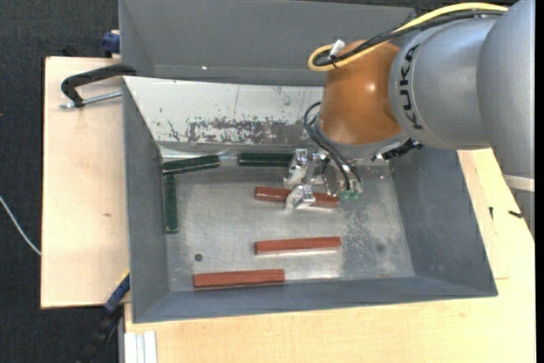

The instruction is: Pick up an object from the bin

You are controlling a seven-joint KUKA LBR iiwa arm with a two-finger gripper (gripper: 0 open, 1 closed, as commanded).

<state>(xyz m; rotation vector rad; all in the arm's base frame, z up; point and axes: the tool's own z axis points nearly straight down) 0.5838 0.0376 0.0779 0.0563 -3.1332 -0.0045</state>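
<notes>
My gripper [303, 183] hangs low over the middle of the bin, its metal fingers right at a red-brown flat stick [274, 195] that lies there. The fingertips overlap the middle of that stick; whether they grip it I cannot tell. Just to the left of the gripper lies a dark green stick [263, 158] along the back wall. A second red-brown stick [297, 246] lies a little in front of the gripper.
A third red-brown stick [238, 277] lies by the front wall. Two more dark green sticks form an L at the back left, one along the back wall [192, 165], one pointing forward [171, 203]. The arm's orange cover looms over the bin's back right.
</notes>
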